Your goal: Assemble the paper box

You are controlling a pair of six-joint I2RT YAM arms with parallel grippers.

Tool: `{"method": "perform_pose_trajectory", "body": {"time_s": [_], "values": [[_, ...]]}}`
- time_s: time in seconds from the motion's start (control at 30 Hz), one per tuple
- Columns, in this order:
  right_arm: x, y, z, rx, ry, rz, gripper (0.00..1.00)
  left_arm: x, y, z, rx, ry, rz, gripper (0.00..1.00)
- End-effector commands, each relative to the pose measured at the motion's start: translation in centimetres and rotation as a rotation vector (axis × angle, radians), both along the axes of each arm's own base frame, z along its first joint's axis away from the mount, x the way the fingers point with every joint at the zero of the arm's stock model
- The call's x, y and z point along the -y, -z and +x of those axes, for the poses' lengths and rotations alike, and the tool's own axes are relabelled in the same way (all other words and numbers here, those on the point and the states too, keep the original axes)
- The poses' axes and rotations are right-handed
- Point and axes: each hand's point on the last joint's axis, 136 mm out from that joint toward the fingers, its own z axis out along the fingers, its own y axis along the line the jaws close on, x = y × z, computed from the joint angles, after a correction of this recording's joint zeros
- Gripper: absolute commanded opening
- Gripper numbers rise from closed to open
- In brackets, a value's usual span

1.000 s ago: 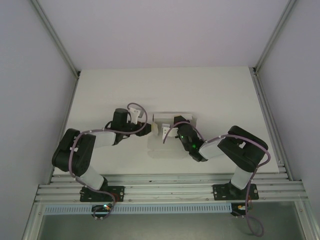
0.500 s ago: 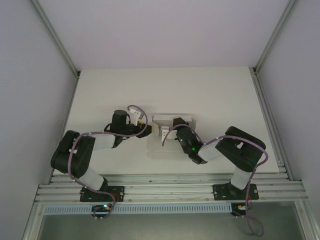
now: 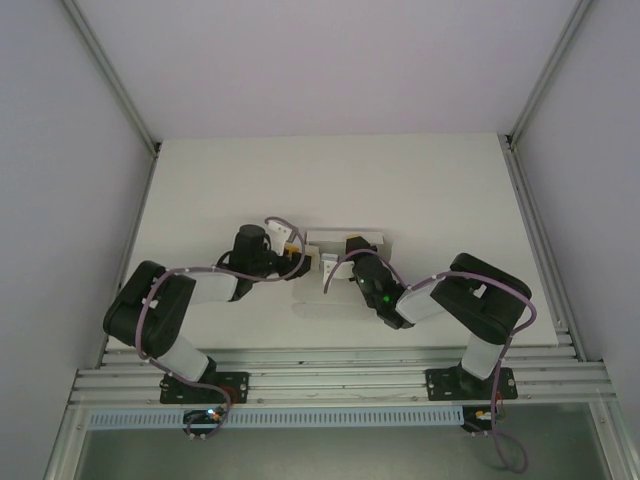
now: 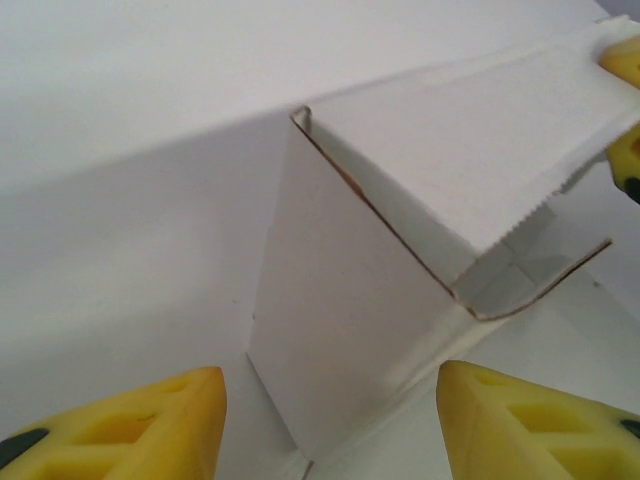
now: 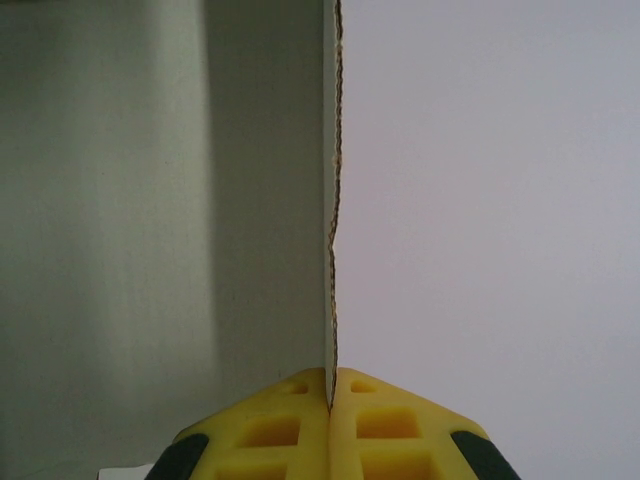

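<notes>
The paper box (image 3: pixel 346 237) is white cardboard, partly folded, standing in the middle of the table. In the left wrist view its tall wall (image 4: pixel 340 320) faces me and a long flap (image 4: pixel 480 140) slopes over its hollow inside. My left gripper (image 4: pixel 330 430) is open, its yellow fingers (image 4: pixel 130 430) standing either side of the box's lower corner without touching it. In the top view the left gripper (image 3: pixel 296 249) sits at the box's left side. My right gripper (image 5: pixel 330 395) is shut on the thin edge of a box wall (image 5: pixel 150 200), at the box's far side.
The white table (image 3: pixel 420 180) stretches behind and beside the box. An aluminium rail frame (image 3: pixel 330 372) carries both arm bases at the near edge. Slanted frame posts (image 3: pixel 110 75) and grey walls close in both sides.
My left gripper has moved right, up to the box's left side, and its jaws have widened. The right gripper has kept its hold on the box wall, barely shifting.
</notes>
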Motion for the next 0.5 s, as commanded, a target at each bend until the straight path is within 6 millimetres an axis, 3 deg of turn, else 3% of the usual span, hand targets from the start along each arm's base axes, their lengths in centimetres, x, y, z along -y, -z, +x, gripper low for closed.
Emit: {"method": "perform_pose_trajectory", "body": {"time_s": [0.0, 0.1, 0.23, 0.37, 0.47], "values": [[-0.3, 0.6, -0.5, -0.035, -0.008, -0.010, 0.00, 0.2, -1.1, 2.4, 0.081, -0.047, 0.013, 0.58], [-0.4, 0.8, -0.6, -0.041, -0.010, -0.011, 0.00, 0.8, -1.4, 3.1, 0.096, -0.048, -0.008, 0.58], [-0.3, 0.9, -0.7, -0.043, -0.005, -0.007, 0.00, 1.0, -0.5, 3.7, 0.099, -0.076, 0.017, 0.52], [-0.4, 1.0, -0.9, -0.058, -0.005, -0.002, 0.00, 0.4, -0.4, 4.6, 0.140, -0.145, 0.025, 0.32], [-0.3, 0.8, -0.9, -0.053, 0.003, 0.004, 0.00, 0.0, -0.3, 4.8, 0.178, -0.177, 0.059, 0.25]]}}
